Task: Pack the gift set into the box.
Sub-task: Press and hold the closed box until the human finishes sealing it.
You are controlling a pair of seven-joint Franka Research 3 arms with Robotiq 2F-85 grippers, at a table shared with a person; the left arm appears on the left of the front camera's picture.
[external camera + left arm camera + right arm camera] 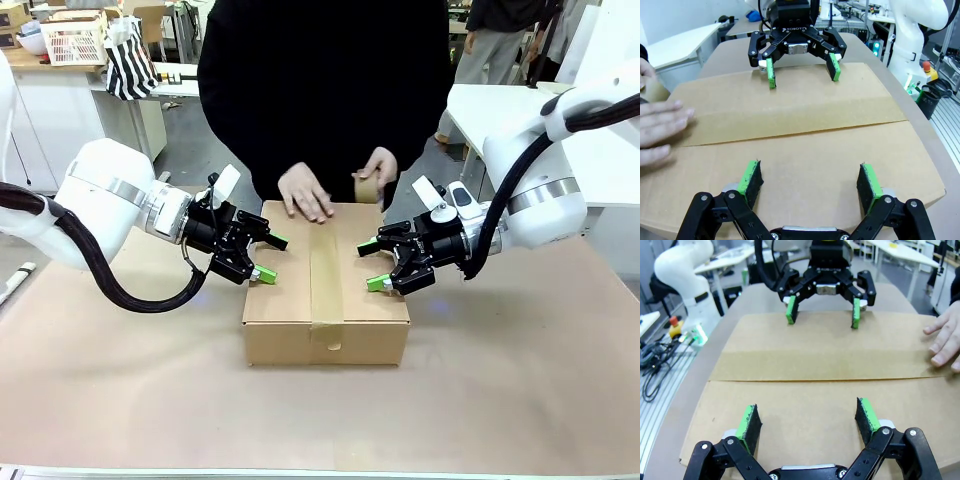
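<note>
Box [326, 290]: flaps shut, taped, lying between left gripper [262, 257] and right gripper [378, 266]; both spread wide, empty. Risk, I'd judge: either pad catching the person's hand [305, 192] beside them.

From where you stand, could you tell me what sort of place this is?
Probably a robotics lab or workshop: another white robot arm beside the table, white workbenches behind the person, and an emergency-stop button with cabling.

Front view faces the person; wrist views face across the box [326, 290].
</note>
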